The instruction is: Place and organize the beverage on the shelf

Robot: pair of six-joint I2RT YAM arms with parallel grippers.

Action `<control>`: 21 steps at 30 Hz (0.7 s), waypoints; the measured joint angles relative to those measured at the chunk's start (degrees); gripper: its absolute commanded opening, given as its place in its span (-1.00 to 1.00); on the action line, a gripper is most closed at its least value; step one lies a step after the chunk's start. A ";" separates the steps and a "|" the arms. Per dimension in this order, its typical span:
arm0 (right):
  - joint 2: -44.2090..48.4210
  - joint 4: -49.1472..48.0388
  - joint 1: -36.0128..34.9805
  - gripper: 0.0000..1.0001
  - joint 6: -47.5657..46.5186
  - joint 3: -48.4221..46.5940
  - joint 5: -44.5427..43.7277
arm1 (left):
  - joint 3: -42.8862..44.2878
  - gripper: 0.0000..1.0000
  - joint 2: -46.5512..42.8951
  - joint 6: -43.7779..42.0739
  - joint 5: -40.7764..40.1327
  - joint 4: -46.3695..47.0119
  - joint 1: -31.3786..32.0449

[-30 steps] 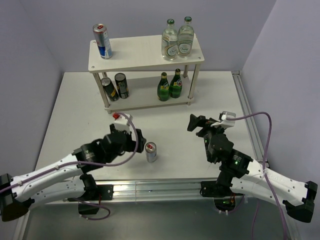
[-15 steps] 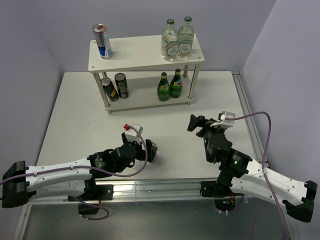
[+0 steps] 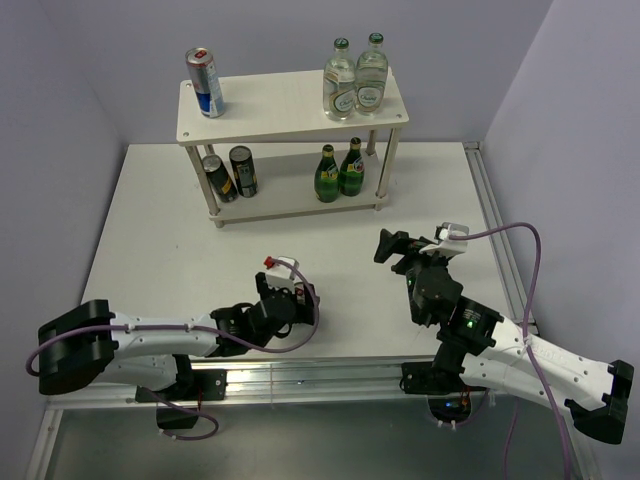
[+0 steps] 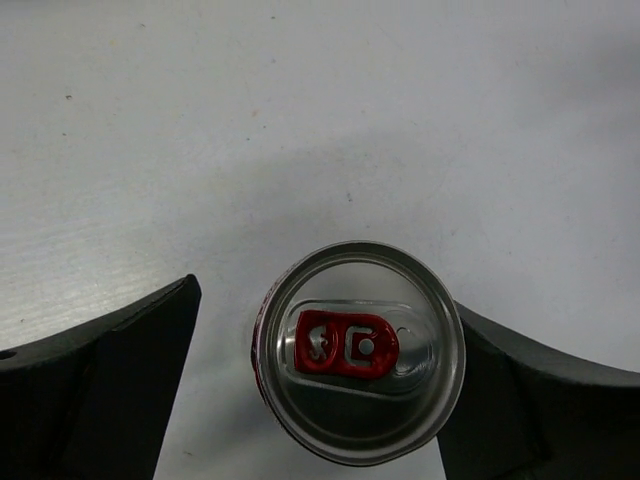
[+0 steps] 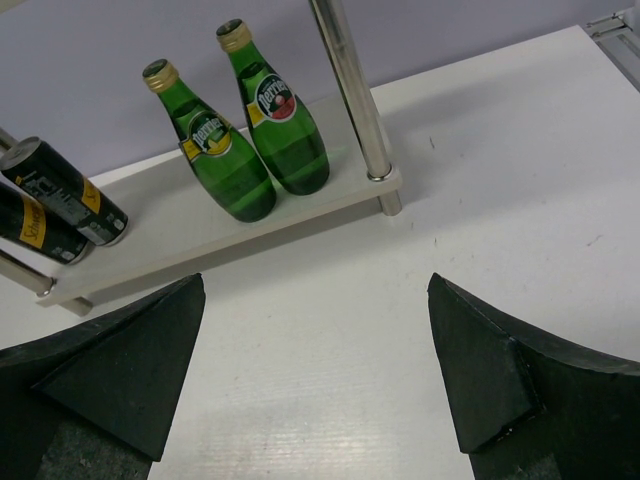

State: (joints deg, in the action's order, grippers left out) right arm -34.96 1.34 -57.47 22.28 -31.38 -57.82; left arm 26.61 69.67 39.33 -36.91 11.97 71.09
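As left hand point(image 3: 303, 301) straddles can point(image 4: 358, 350), black cans point(image 3: 242, 170) occupy lower shelf point(image 3: 290, 196).

Two green glass bottles point(image 5: 228, 168) on the lower board of the shelf point(image 5: 300, 215), at eleven o'clock in the right wrist view, carry labels reading "Perrier". Lettering on the dark cans point(image 5: 65, 195) at nine o'clock is partly legible.

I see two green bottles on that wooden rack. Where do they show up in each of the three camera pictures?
Top external: green bottles stand on the rack's lower board, upper middle of the picture.
Left wrist: not in it.
Right wrist: green bottles upper left of centre, on the same lower board.
Shared landmark: the shelf leg just right of the bottles.
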 measured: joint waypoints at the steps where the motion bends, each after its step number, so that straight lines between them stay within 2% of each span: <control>1: 0.00 0.00 0.00 0.99 0.02 0.00 0.00 | -0.04 0.79 0.28 0.17 -0.81 0.59 0.00; 4: -0.02 0.00 0.04 0.99 0.17 0.00 0.00 | -0.02 0.66 1.29 0.46 -3.91 2.38 0.00; 8: -0.22 -0.02 0.04 0.98 0.28 0.00 0.00 | 0.04 -0.05 2.99 0.24 -7.30 5.07 0.00; 12: -0.57 -0.02 0.04 0.99 0.42 0.00 0.00 | 1.14 -0.57 5.27 -1.01 -9.62 6.34 -0.02; 15: -0.59 -0.02 0.13 0.99 0.42 0.00 0.00 | 3.78 -0.73 6.73 -2.29 -10.16 3.74 -0.07; 18: -0.52 -0.02 0.15 0.99 0.39 0.00 0.00 | 9.42 -0.76 6.91 -4.50 -10.78 -3.26 -0.70; 21: -0.33 -0.04 0.26 0.99 0.39 0.00 0.00 | 18.97 -0.77 6.75 -7.93 -10.12 -9.79 -3.26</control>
State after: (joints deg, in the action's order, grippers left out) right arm -35.29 1.30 -57.21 22.68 -31.38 -57.82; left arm 45.58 76.42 31.40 -47.03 2.17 67.83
